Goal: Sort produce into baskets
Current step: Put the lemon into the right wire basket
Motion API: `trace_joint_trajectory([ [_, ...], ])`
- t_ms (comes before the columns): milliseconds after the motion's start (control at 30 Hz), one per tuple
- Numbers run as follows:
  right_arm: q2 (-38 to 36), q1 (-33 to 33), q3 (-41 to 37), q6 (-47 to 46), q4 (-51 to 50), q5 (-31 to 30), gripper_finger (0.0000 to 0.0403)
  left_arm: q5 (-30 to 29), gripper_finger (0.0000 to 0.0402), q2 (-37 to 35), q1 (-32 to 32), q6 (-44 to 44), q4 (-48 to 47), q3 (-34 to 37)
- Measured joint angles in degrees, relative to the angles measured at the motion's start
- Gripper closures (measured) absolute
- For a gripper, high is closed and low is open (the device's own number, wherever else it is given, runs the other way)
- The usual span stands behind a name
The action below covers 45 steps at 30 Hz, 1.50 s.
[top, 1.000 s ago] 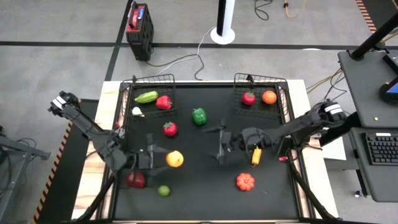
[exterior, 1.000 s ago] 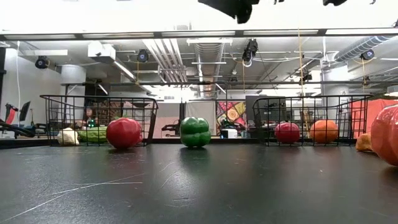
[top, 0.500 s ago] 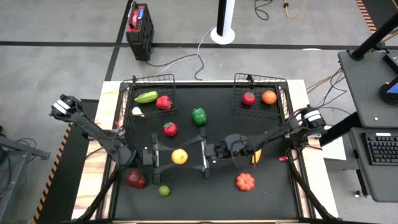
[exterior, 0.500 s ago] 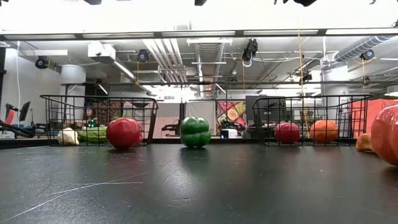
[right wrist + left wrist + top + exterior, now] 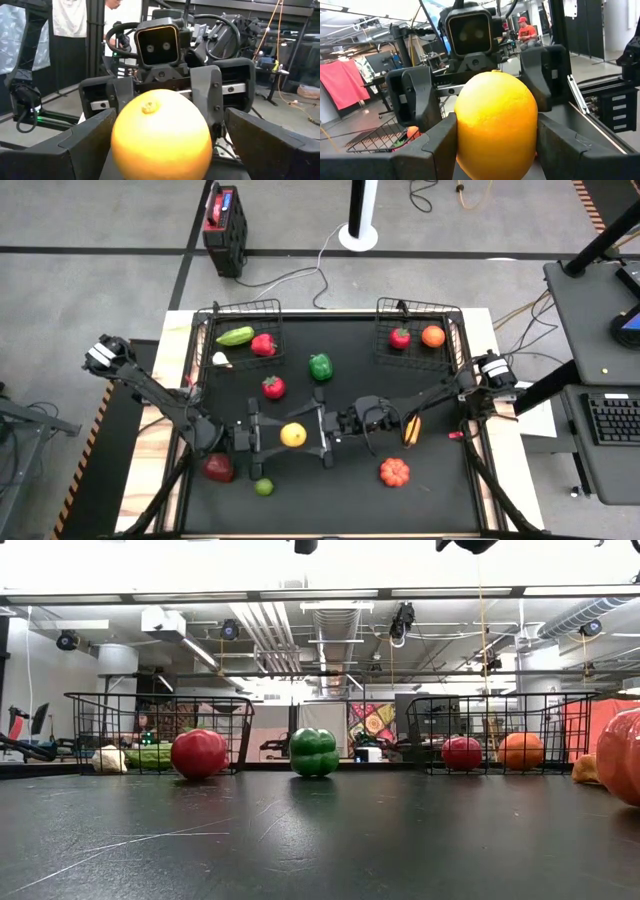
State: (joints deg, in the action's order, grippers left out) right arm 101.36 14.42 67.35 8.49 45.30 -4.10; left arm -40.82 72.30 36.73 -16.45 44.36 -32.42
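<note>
Black matting covered the table, with two wire baskets at its far edge. Inside the left basket lay a green pepper-like piece and a red one; a white piece sat just at its near edge, inside or outside I cannot tell. Within the right basket sat a red fruit beside an orange one. Mid-table, the left gripper had its fingers closed partway on a yellow citrus, raised off the mat. Facing it, the right gripper stood spread wide, fingers flanking the same fruit without clamping. Loose produce lay elsewhere on the mat.
</note>
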Motion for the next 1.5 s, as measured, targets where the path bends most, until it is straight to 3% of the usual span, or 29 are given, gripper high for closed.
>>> trace_joint_trajectory([
  [167,0.0,0.02,0.0,0.02,0.01,0.1,0.0046,0.02,0.0201,0.45,0.0,-0.45,-0.14,-0.73],
  [533,0.0,0.06,-0.07,0.24,0.02,0.06,0.0152,-1.2,0.02,0.43,0.01,-0.86,-0.21,-0.77],
  [967,-1.0,-1.15,-0.09,-2.88,-3.05,-0.21,0.0146,-4.53,0.0115,0.43,0.01,2.17,-2.36,-0.62],
  [1167,-3.86,-2.78,0.58,-8.82,-13.84,0.0,0.0146,-8.19,0.0105,-0.14,0.22,7.56,-9.81,-0.66],
  [1500,-6.16,-6.35,11.02,-16.44,-50.87,-0.53,0.0146,-13.82,0.0104,-1.41,0.35,13.61,-15.53,-0.54],
])
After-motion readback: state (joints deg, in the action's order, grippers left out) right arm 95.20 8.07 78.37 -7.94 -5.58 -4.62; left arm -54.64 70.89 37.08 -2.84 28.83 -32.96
